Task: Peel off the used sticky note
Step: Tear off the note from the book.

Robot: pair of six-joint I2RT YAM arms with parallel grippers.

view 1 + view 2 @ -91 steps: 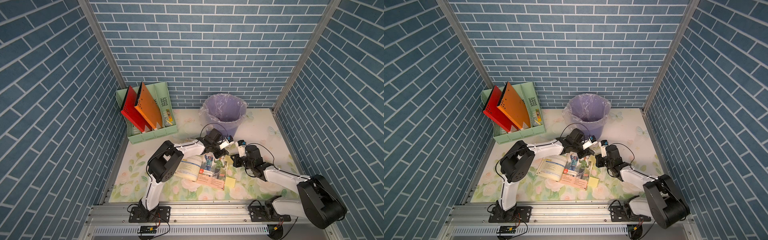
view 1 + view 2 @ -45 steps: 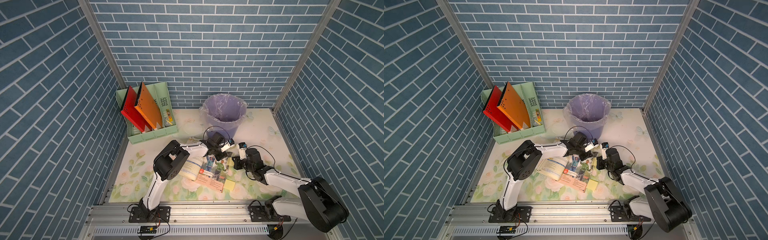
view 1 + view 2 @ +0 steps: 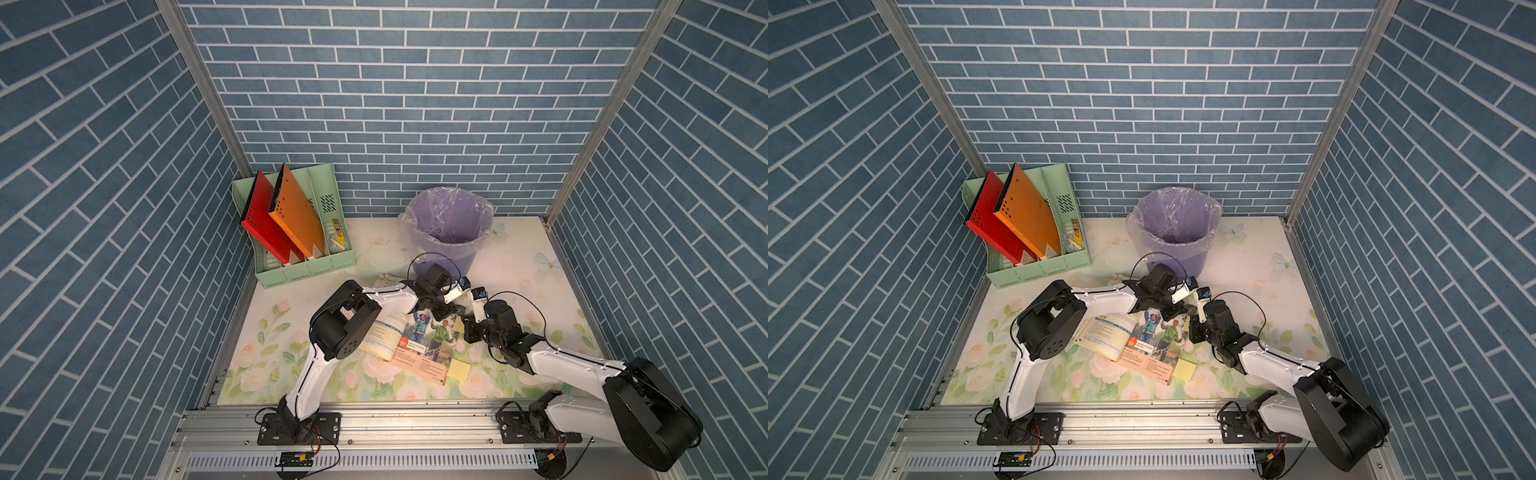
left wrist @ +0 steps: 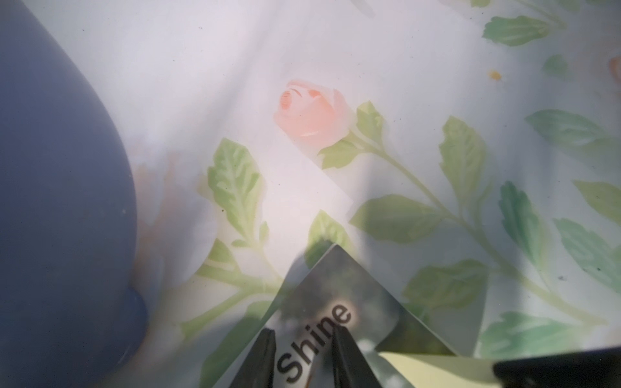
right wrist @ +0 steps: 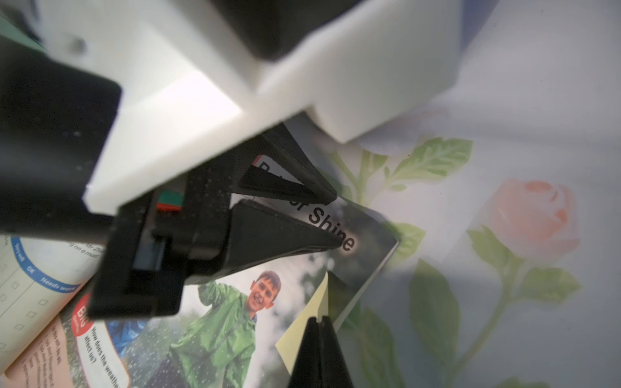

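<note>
An open book (image 3: pixel 424 345) (image 3: pixel 1152 338) lies on the flowered table. A pale yellow sticky note (image 5: pixel 302 336) (image 4: pixel 437 369) sits on its picture page near the far right corner, with one corner curled up off the page. My right gripper (image 5: pixel 317 320) (image 3: pixel 465 328) is shut on that lifted corner. My left gripper (image 4: pixel 304 331) (image 5: pixel 334 220) (image 3: pixel 451 309) rests its fingertips on the page at the word "Shine". Its jaws stand narrowly apart with nothing between them. In both top views the two wrists crowd over this corner and hide most of the note.
A yellow pad of notes (image 3: pixel 458 369) (image 3: pixel 1185 368) lies on the table by the book's near right corner. A purple bin (image 3: pixel 446 226) with a plastic liner stands behind the grippers. A green file rack (image 3: pixel 299 232) with red and orange folders stands at the back left.
The left gripper has come down onto the book's far right corner. The left arm's elbow has swung to the right.
</note>
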